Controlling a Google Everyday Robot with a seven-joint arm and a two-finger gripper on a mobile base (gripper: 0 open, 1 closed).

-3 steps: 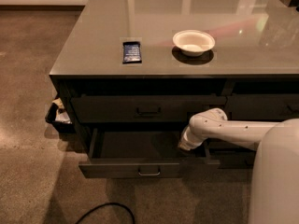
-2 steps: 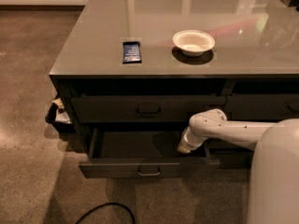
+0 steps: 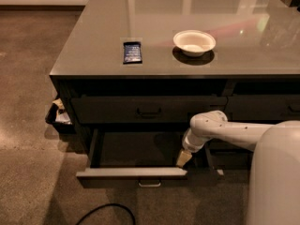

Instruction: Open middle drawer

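The middle drawer (image 3: 131,172) is a wide dark drawer, pulled well out from the counter, with its inside showing. Its small metal bar handle (image 3: 150,183) sits at the centre of the front. My gripper (image 3: 182,158) is on the end of the white arm (image 3: 234,131). It points down into the drawer's right end, just behind the front panel. The shut drawer above (image 3: 108,110) has its own dark handle (image 3: 149,110).
On the grey counter top (image 3: 84,55) lie a dark blue packet (image 3: 132,52) and a white bowl (image 3: 194,42). A dark bin with scraps (image 3: 58,115) stands at the counter's left side. A black cable (image 3: 108,212) lies on the floor in front. More drawers (image 3: 262,108) are to the right.
My gripper has shifted slightly down and left, closer to the drawer's front panel. The drawer has moved further out.
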